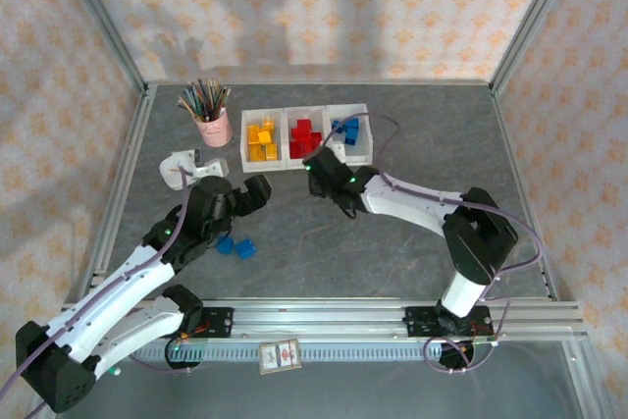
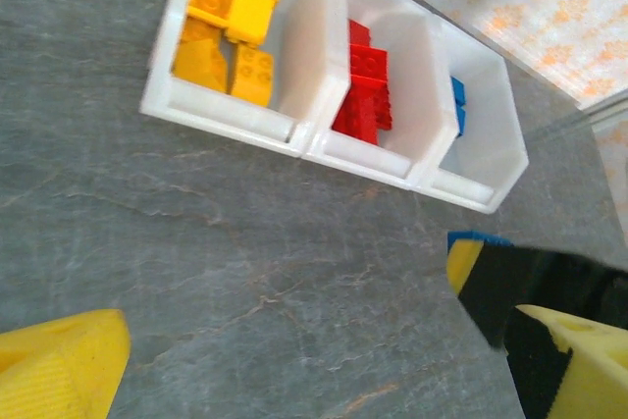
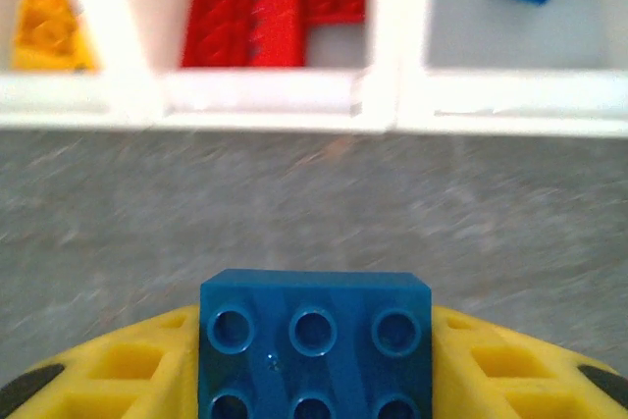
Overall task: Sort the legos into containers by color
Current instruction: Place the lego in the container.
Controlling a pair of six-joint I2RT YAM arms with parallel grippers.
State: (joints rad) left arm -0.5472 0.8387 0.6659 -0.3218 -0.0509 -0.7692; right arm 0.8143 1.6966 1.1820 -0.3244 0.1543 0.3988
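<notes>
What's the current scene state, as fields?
left bin: yellow bricks
middle bin: red bricks
right bin: blue bricks
right hand: shut on blue brick, just short of the bins
left hand: open, empty
table: two loose blue bricks beside left arm
other: pencil cup

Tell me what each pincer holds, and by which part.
Right pincer clamps a blue brick by its opposite sides. Left pincer open, holding nothing.
</notes>
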